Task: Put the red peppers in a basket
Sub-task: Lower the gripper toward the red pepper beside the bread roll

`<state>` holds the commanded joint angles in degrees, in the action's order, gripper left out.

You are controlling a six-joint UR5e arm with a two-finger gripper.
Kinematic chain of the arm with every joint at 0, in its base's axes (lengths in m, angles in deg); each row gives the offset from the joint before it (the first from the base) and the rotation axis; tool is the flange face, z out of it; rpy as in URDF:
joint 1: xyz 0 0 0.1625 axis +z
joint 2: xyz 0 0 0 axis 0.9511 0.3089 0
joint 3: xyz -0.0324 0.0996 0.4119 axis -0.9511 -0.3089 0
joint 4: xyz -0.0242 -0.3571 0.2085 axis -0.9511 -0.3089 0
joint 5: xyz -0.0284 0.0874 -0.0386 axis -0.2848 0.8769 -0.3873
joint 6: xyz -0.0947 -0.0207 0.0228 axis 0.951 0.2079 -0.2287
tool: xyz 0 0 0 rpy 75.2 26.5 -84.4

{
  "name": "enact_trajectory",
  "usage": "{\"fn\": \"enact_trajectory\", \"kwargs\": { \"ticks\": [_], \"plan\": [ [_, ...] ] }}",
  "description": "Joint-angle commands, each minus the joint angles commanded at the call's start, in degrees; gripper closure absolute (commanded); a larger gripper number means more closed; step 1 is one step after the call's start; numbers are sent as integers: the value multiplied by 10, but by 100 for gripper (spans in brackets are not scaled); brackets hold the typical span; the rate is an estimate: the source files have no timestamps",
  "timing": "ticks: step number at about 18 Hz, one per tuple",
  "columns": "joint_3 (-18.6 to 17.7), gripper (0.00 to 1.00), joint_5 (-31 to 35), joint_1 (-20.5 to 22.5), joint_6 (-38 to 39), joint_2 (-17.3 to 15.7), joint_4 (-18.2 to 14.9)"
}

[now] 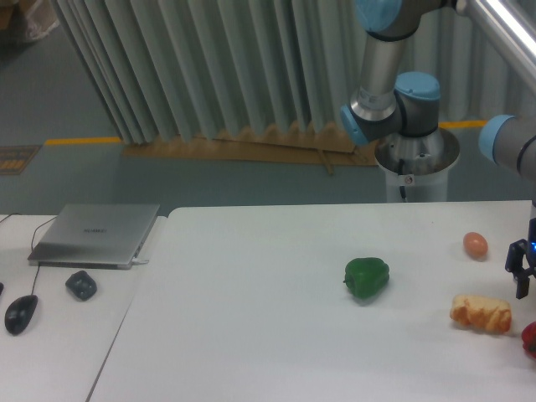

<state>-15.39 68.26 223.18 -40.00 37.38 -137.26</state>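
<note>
The red pepper [530, 338] sits at the right edge of the bench [251, 335], cut off by the frame, so its long axis cannot be read. The hand [521, 276] hangs just above and slightly left of it, beyond the bread [481, 312]. Whether its fingers are spread or closed I cannot tell. No basket shows.

A white table [251, 335] holds a glossy green bell pepper [367, 277], a small orange-brown egg [476, 244] and a yellowish bread chunk [481, 312]. At the right edge, a dark two-finger gripper [521, 272] hangs above a partly visible dark-red pepper [529, 338]. A closed silver laptop [96, 234] lies far left.
</note>
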Motion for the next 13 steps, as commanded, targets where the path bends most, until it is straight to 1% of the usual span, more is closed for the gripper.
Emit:
{"fn": "enact_trajectory", "kwargs": {
  "ticks": [6,13],
  "plan": [
    [4,0,0,0,-1,21,10],
    [-2,0,2,4,-3,26,10]
  ]
}}
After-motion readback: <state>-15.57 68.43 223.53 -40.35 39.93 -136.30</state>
